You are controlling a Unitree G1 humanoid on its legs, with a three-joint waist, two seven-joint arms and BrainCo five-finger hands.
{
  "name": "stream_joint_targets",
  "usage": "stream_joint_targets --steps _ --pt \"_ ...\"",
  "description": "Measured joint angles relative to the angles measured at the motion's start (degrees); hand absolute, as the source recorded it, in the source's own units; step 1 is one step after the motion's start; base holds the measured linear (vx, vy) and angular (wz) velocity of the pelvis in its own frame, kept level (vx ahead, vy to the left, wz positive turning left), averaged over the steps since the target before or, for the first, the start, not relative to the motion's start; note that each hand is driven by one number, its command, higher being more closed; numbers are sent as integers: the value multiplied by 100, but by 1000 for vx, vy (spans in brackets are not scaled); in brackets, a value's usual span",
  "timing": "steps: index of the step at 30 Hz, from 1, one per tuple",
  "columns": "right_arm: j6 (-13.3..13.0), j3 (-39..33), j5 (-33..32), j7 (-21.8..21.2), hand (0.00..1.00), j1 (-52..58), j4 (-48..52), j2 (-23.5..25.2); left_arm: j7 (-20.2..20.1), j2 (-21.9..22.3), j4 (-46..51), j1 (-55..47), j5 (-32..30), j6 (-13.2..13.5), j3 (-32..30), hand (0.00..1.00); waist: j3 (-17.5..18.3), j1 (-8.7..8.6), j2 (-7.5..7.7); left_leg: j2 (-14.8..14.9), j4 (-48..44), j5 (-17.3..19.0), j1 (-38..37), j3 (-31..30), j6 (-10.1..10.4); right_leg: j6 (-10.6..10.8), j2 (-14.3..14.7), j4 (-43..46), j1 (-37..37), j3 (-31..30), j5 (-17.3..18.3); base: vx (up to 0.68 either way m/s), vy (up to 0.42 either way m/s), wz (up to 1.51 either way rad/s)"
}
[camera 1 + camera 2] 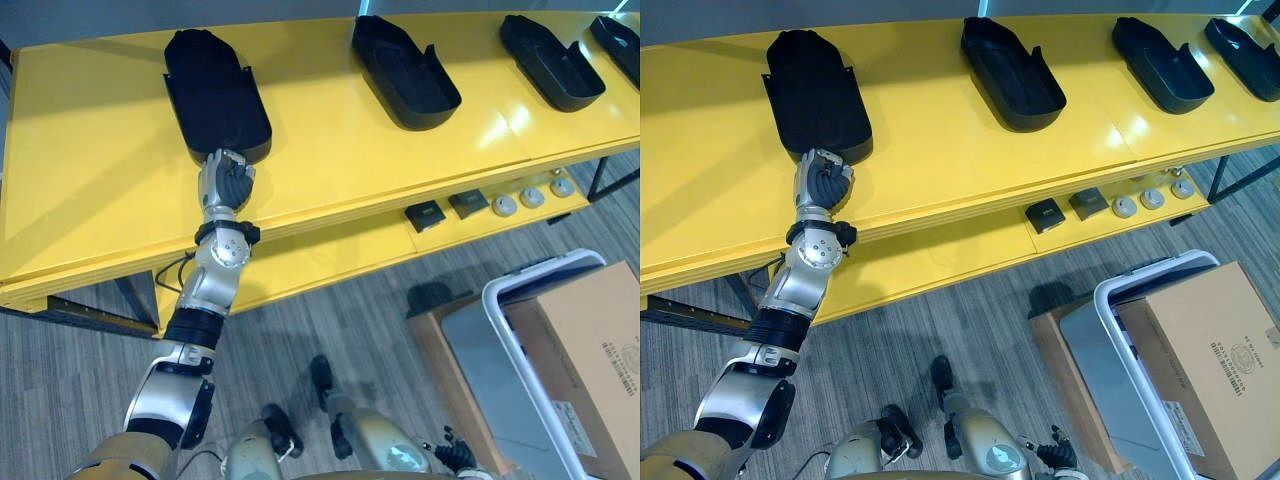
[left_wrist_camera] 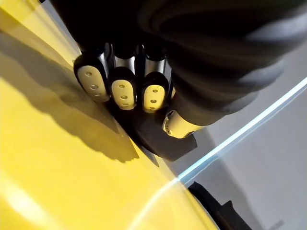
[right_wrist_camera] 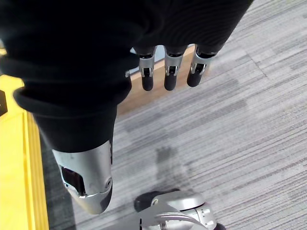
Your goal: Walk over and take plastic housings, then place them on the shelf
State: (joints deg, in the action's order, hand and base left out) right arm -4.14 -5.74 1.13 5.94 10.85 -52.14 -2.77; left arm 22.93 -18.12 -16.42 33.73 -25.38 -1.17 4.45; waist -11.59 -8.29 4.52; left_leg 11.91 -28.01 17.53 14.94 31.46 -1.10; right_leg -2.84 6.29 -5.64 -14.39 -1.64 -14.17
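Housing (image 1: pixel 215 95), long axis front-to-back on shelf (image 1: pixel 90 170)

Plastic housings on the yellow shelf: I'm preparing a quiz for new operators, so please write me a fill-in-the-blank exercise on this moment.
1. On top of the yellow shelf lie ___ black housings in a row.
2. The left hand grips the near end of one housing, the ___ of the row.
3. The right hand hangs open, holding nothing, above the ___.

Missing words: four; leftmost; floor.
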Motion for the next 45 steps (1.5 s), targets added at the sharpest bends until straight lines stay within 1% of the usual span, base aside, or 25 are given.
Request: stream_joint_targets --steps 3,5,7,8,9,10,11,12,13,15,19,20,22,24,25,27,29,30,31,33,35,36,38,43,45 --pt "-3 -1 0 1 0 -6 -56 -11 8 111 787 -486 2 182 46 100 -8 26 -13 -113 216 -54 -280 -45 38 -14 -46 0 216 26 56 70 51 6" --pt "2 -1 1 0 0 -5 -99 -23 3 147 1251 -688 3 313 105 100 -9 101 -21 -164 295 -71 -359 -100 54 -11 -63 0 285 60 84 41 37 15" --pt "5 -5 1 0 0 -9 -187 -43 -4 149 2015 -1024 5 490 181 100 -3 130 -40 -280 492 -177 -444 -196 34 2 -144 0 355 189 147 37 35 33" --pt "10 -6 3 -7 0 -18 -243 -61 -6 140 2431 -1242 5 634 169 100 -4 162 -55 -342 594 -208 -522 -242 45 5 -177 0 407 235 169 30 35 29" --pt "12 -8 3 -6 0 -20 -281 -70 -5 131 2626 -1357 4 688 164 100 -3 194 -66 -364 626 -215 -558 -281 54 0 -185 0 447 260 182 42 53 20" --pt "21 -10 4 -7 0 -18 -331 -91 -7 110 3001 -1570 1 801 150 100 0 279 -90 -406 712 -229 -651 -326 73 4 -202 0 522 295 215 47 61 20" --pt "27 -17 11 -8 0 -18 -375 -110 -5 102 3378 -1819 0 954 39 100 14 301 -118 -453 801 -264 -728 -377 68 24 -228 0 583 329 253 57 77 23" --pt "25 -24 12 -11 0 -19 -380 -116 2 103 3536 -1943 0 1023 -60 100 14 307 -133 -473 835 -297 -760 -409 52 29 -239 0 621 342 266 56 83 24" --pt "23 -55 21 -16 0 -18 -406 -122 68 104 3773 -2177 1 1169 -316 100 39 329 -163 -510 914 -309 -830 -443 59 30 -257 0 678 379 290 53 86 18" --pt "25 -77 64 -20 0 -17 -499 -137 152 118 3899 -2409 42 1304 -778 100 98 435 -187 -552 1012 -349 -916 -472 51 24 -273 0 737 441 318 44 66 14" --pt "57 -282 71 -59 0 -18 -548 -100 591 476 3877 -3005 518 1318 -2063 100 131 507 -216 -651 1231 -460 -1128 -646 42 75 -340 1 945 628 388 38 68 23" --pt "66 -285 71 -55 0 3 -547 -102 723 582 3829 -3271 654 1306 -2337 100 132 608 -216 -652 1258 -460 -1188 -651 42 74 -338 1 1001 632 396 24 70 12" --pt "76 -291 71 -37 0 34 -546 -97 854 722 3694 -3739 807 1261 -2648 100 195 663 -211 -656 1300 -459 -1226 -687 44 73 -348 1 1049 669 419 23 66 16" --pt "92 -291 71 18 0 108 -524 -93 860 937 3361 -4239 962 1143 -2807 100 384 773 -214 -652 1313 -457 -1249 -732 46 65 -347 1 1087 771 438 43 64 17" --pt "99 -291 71 19 0 112 -514 -93 849 1001 3232 -4372 1009 1129 -2833 100 425 777 -217 -649 1315 -455 -1269 -755 47 57 -347 1 1124 804 445 33 56 18" --pt "133 -287 71 23 0 126 -365 -67 811 1178 2657 -4788 1197 960 -2949 100 553 795 -247 -613 1319 -371 -1342 -773 70 35 -329 1 1260 887 511 17 61 13" --pt "174 -283 73 32 0 144 -255 -16 713 1270 2222 -4918 1224 811 -2987 100 679 817 -192 -591 1292 -315 -1397 -767 65 27 -324 7 1327 936 586 40 33 3" --pt "205 -282 72 37 0 149 -172 17 608 1347 1704 -4937 1224 679 -2988 0 797 886 -177 -544 1271 -292 -1422 -751 84 6 -291 76 1321 953 624 43 22 -1" --pt "215 -281 72 36 0 135 -81 32 530 1376 1375 -4941 1226 608 -2976 0 805 924 -174 -499 1222 -258 -1437 -720 135 -21 -268 117 1331 966 647 35 21 -4" --pt "220 -279 65 37 0 55 27 60 398 1436 786 -4943 1246 539 -2974 0 808 919 -178 -454 1145 -249 -1455 -695 148 -9 -256 166 1348 977 686 23 19 -5" --pt "227 -277 48 42 0 -6 219 133 123 1539 -239 -4881 1348 456 -2939 0 823 906 -200 -423 1137 -251 -1500 -657 154 52 -252 169 1397 1015 736 10 11 2" --pt "229 -276 48 42 0 -21 234 174 42 1554 -487 -4857 1384 431 -2910 0 830 907 -205 -420 1137 -250 -1506 -637 157 43 -252 176 1402 1033 755 19 27 8" --pt "255 -265 45 38 0 -37 265 349 -304 1602 -1425 -4821 1556 393 -2678 0 912 909 -268 -407 1150 -243 -1533 -623 174 40 -253 244 1403 1089 852 27 32 9" --pt "289 -300 46 39 0 -143 342 369 -870 1740 -2413 -4796 1594 392 -2637 0 1011 915 -339 -427 1266 -281 -1600 -561 180 73 -267 244 1415 1098 893 42 41 2" --pt "296 -401 49 39 0 -163 339 392 -970 1749 -2737 -4737 1628 390 -2636 0 1011 912 -344 -494 1451 -357 -1704 -523 284 87 -306 244 1431 1085 902 30 36 -2"
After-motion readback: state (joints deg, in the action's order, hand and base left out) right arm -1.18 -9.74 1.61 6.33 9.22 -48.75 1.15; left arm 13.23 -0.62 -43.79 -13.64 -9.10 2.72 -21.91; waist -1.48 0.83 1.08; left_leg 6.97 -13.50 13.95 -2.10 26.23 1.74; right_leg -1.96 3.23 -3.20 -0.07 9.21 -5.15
